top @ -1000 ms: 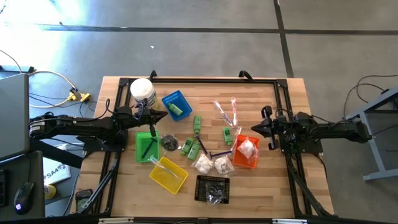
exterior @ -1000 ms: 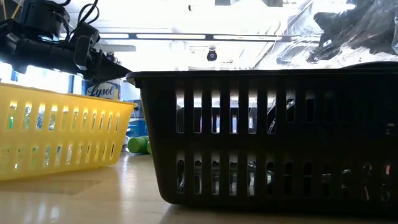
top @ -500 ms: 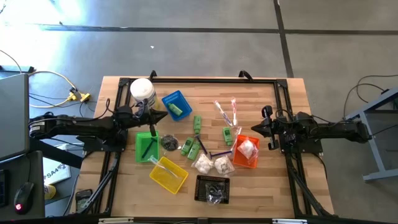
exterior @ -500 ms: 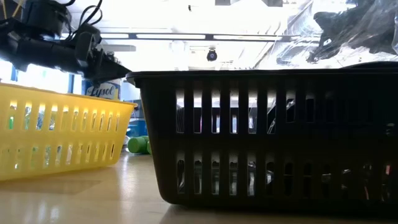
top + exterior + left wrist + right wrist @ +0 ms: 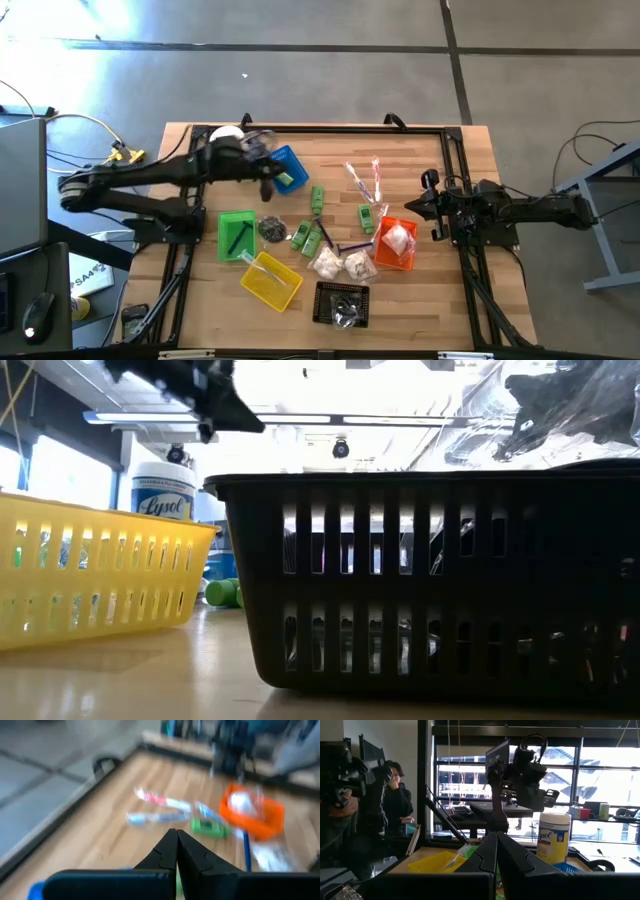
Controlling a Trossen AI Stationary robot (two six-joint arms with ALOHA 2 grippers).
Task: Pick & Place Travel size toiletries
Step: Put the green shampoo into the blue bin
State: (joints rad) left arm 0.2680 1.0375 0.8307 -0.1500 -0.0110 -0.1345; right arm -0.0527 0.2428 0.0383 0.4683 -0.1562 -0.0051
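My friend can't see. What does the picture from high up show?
The left pincer, shut, reaches over a blue basket on a wooden table. Small green bottles, white packets and coloured baskets are scattered mid-table; the right pincer waits, shut.

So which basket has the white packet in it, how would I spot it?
Start at the right arm's shut gripper at the right edge of the wooden table. Just in front of its tip sits the orange basket, holding a white packet. It is the only orange basket; the others are blue, green, yellow and black.
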